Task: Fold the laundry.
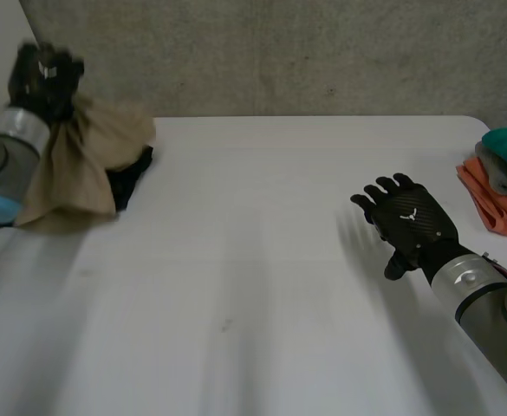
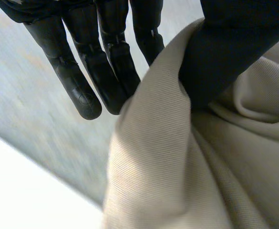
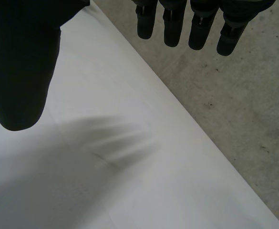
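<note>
The left hand (image 1: 45,74) (image 2: 82,90) pinches a beige twill cloth (image 1: 71,173) (image 2: 177,167) between thumb and straight fingers and holds it raised at the white worktop's (image 1: 253,286) far left corner, with a black garment (image 1: 136,173) just beside it. The right hand (image 1: 409,221) (image 3: 20,71) hovers over the worktop with its fingers spread, near a stack of teal, grey and orange clothes (image 1: 504,186).

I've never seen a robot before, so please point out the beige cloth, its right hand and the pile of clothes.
beige cloth (image 1: 67,178), head view, middle of the hanging fabric.
right hand (image 1: 412,219), head view, middle of the hand.
pile of clothes (image 1: 506,208), head view, orange bottom layer.
</note>
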{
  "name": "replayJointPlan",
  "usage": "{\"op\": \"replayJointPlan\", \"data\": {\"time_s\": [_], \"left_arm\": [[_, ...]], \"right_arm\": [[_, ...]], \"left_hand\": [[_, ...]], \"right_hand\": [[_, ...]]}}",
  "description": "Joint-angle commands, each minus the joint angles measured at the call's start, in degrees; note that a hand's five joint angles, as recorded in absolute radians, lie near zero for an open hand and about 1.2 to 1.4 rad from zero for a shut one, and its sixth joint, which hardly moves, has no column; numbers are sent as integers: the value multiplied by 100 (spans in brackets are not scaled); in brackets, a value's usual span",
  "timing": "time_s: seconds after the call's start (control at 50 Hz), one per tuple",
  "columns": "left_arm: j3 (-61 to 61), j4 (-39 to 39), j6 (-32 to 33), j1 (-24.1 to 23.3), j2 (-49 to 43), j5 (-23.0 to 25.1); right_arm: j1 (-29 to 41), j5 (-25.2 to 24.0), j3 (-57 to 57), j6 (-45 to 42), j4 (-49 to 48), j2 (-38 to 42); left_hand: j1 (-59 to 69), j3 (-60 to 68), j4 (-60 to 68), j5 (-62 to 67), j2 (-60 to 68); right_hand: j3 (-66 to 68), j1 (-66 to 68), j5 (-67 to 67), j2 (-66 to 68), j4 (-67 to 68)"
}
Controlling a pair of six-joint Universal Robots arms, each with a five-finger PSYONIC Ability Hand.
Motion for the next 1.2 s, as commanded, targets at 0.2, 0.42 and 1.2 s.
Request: {"op": "replayJointPlan", "data": {"time_s": [0.2, 0.42, 1.2], "left_arm": [[-1877, 359, -2817, -1613, 2869, 64], [-2185, 175, -2642, -2079, 1088, 64], [-3399, -2340, -2940, -3477, 1895, -1747]], "right_arm": [[-300, 165, -29, 150, 13, -345], [-643, 666, -125, 853, 57, -705], [1027, 350, -5477, 923, 5023, 2449]], "left_hand": [[1510, 1320, 1139, 1515, 1156], [1510, 1320, 1139, 1515, 1156], [-4813, -5002, -5184, -4808, -5166]], "right_hand": [[-192, -294, -266, -198, -200], [-192, -294, -266, -198, -200], [-192, -294, -266, -198, -200]]}}
